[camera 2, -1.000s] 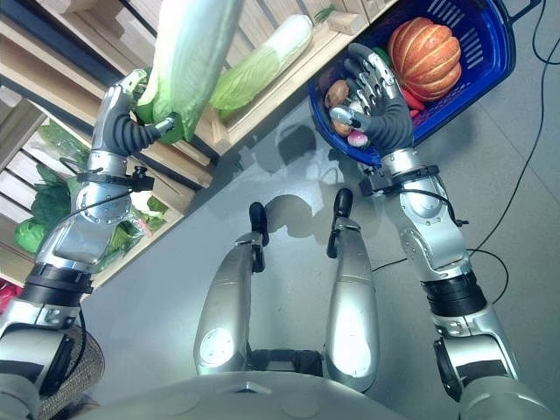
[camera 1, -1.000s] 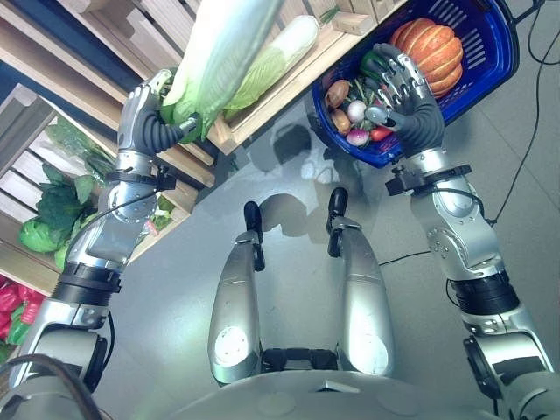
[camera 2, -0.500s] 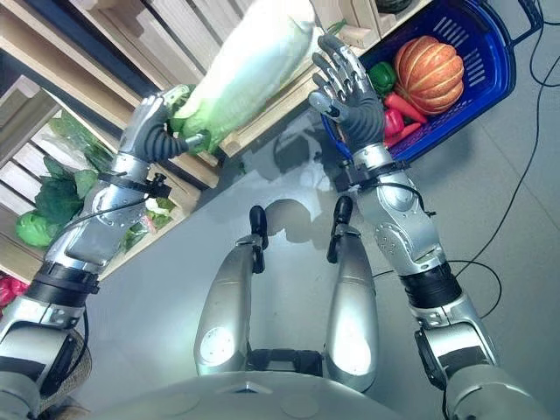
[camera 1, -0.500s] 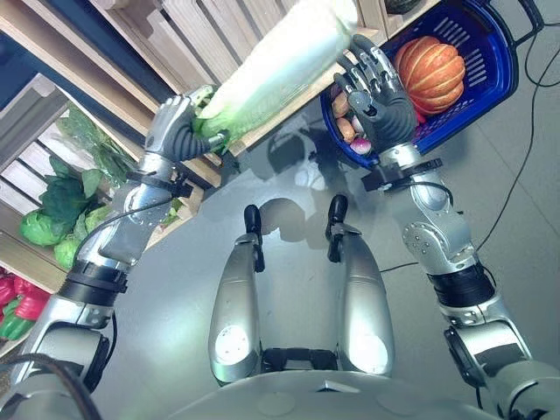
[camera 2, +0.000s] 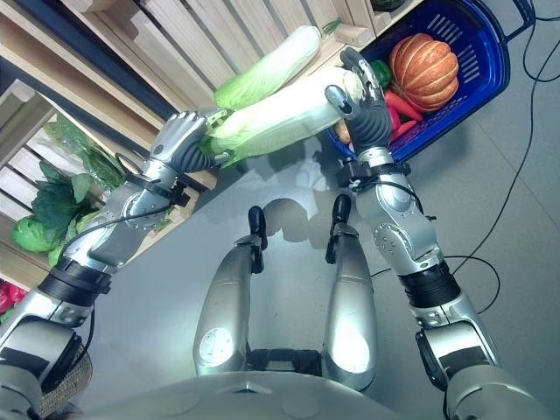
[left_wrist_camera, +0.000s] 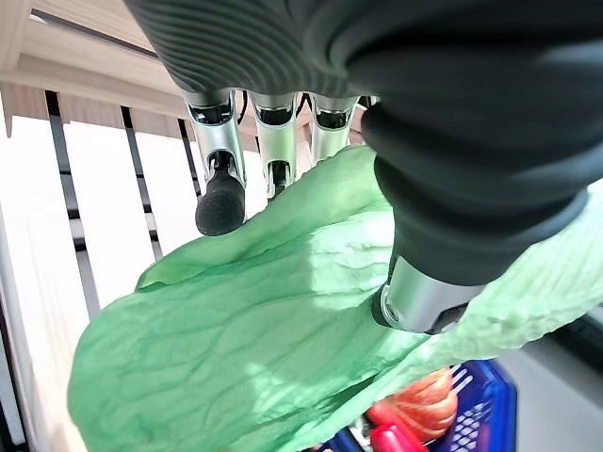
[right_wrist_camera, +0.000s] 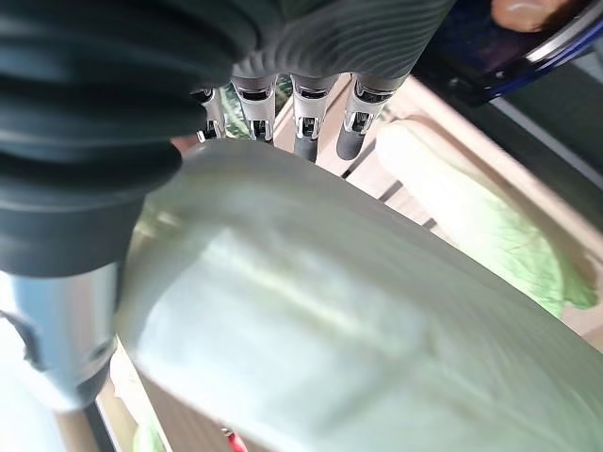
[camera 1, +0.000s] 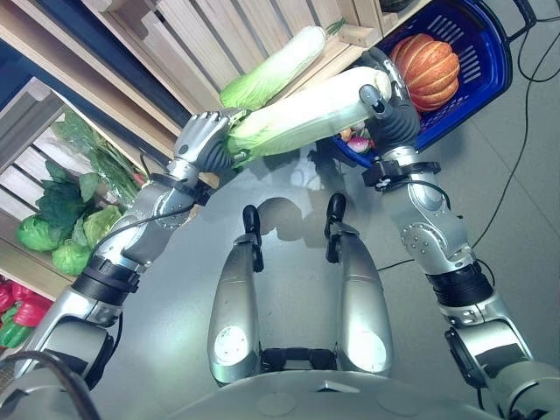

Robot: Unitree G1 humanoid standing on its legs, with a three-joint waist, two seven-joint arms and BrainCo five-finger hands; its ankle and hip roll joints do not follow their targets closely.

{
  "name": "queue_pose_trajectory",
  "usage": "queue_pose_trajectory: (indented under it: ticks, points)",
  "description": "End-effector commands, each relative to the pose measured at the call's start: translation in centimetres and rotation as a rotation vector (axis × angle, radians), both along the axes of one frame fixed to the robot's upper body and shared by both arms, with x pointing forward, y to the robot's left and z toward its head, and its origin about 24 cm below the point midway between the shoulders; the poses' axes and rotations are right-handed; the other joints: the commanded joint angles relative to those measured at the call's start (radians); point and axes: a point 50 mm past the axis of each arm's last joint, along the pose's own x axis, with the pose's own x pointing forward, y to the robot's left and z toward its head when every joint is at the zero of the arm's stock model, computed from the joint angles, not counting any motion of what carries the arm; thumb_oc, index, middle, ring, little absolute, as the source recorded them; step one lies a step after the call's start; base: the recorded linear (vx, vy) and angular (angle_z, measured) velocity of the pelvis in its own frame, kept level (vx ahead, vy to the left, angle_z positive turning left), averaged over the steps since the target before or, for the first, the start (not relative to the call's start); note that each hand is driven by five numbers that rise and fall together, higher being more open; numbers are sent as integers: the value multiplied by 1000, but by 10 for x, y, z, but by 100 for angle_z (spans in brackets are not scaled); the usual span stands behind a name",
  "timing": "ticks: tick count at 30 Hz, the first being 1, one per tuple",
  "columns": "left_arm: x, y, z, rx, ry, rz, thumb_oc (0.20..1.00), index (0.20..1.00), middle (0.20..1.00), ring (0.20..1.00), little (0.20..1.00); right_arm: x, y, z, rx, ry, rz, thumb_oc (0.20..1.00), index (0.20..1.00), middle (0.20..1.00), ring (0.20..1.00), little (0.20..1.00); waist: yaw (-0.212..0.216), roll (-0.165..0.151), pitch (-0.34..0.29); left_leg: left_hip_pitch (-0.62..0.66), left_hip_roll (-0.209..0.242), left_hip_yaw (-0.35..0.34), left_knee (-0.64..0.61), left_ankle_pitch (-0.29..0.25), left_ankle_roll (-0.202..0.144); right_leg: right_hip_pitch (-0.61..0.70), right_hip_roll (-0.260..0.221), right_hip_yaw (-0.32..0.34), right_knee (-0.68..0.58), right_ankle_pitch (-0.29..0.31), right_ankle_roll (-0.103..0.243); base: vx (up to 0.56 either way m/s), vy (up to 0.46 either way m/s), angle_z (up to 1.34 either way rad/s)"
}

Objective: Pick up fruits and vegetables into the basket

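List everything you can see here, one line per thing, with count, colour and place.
Long napa cabbage: one, pale white stem end, green leafy end, held level in the left hand.
Second napa cabbage: one, green and white, lying on the wooden shelf.
Blue plastic basket: one, on the floor beside the shelf.
Ridged orange pumpkin: one, inside the basket.
Red peppers: red, in the basket, count unclear.
Leafy greens: dark and light green, lower crate.
Left hand: curled round the leafy end.
Right hand: open at the white end.

Blue basket (camera 1: 490,52) cut off at the top edge, its small vegetables behind the cabbage (camera 1: 306,114)
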Motion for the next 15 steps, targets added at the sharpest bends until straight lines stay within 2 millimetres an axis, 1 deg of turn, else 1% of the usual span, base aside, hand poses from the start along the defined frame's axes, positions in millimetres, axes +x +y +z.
queue_pose_trajectory:
  ticks: [1, 2, 6, 8, 9, 10, 11, 13, 14, 15]
  points:
    - [-15, -22, 33, 42, -220, -88, 200, 200, 200, 200, 200, -7, 12, 17, 53, -70, 43, 1000, 1000, 1000, 1000, 1000, -11, -19, -35, 7, -56, 76, -58, -4, 78, 61, 3, 0, -17, -68, 82, 0, 0, 0]
    - [-15, -23, 35, 49, -235, -83, 200, 200, 200, 200, 200, -6, 13, 16, 50, -64, 42, 1000, 1000, 1000, 1000, 1000, -11, -19, -35, 3, -56, 76, -62, 5, 79, 58, 3, -1, -23, -59, 80, 0, 0, 0]
    - [-16, -28, 38, 70, -290, -75, 200, 200, 200, 200, 200, -2, 20, 8, 42, 3, 62, 1000, 1000, 1000, 1000, 1000, -5, -21, -35, 7, -55, 74, -69, 7, 79, 65, 1, -7, -25, -61, 79, 0, 0, 0]
    - [-16, -30, 40, 78, -311, -73, 200, 200, 200, 200, 200, 0, 23, 2, 30, 44, 86, 1000, 1000, 1000, 1000, 1000, -3, -22, -35, 14, -57, 73, -67, -2, 79, 72, 0, -9, -20, -72, 80, 0, 0, 0]
    - [-16, -31, 42, 80, -320, -72, 200, 200, 200, 200, 200, 1, 25, 1, 25, 55, 95, 1000, 1000, 1000, 1000, 1000, -2, -23, -35, 11, -57, 74, -71, 7, 79, 69, 0, -10, -26, -63, 79, 0, 0, 0]
    - [-16, -32, 42, 81, -319, -73, 200, 200, 200, 200, 200, 1, 28, -1, 22, 74, 105, 1000, 1000, 1000, 1000, 1000, -1, -24, -35, 16, -56, 74, -67, -2, 79, 74, -1, -11, -20, -72, 80, 0, 0, 0]
    - [-16, -33, 44, 82, -327, -74, 200, 200, 200, 200, 200, 2, 30, -3, 20, 85, 115, 1000, 1000, 1000, 1000, 1000, 1, -25, -35, 14, -55, 74, -72, 7, 79, 73, -1, -13, -26, -63, 79, 0, 0, 0]
    - [-15, -35, 45, 87, -324, -78, 200, 200, 200, 200, 200, 3, 33, -5, 13, 106, 127, 1000, 1000, 1000, 1000, 1000, 2, -27, -35, 18, -56, 74, -73, 7, 80, 77, -1, -14, -27, -64, 79, 0, 0, 0]
    - [-15, -36, 45, 97, -322, -78, 200, 200, 200, 200, 200, 3, 34, -8, 10, 119, 131, 1000, 1000, 1000, 1000, 1000, 3, -28, -35, 23, -56, 74, -67, -3, 79, 83, -3, -15, -20, -74, 80, 0, 0, 0]
    - [-15, -37, 45, 103, -322, -82, 200, 200, 200, 200, 200, 4, 35, -8, 9, 123, 133, 1000, 1000, 1000, 1000, 1000, 5, -29, -35, 20, -56, 74, -72, 6, 79, 82, -3, -17, -28, -65, 79, 0, 0, 0]
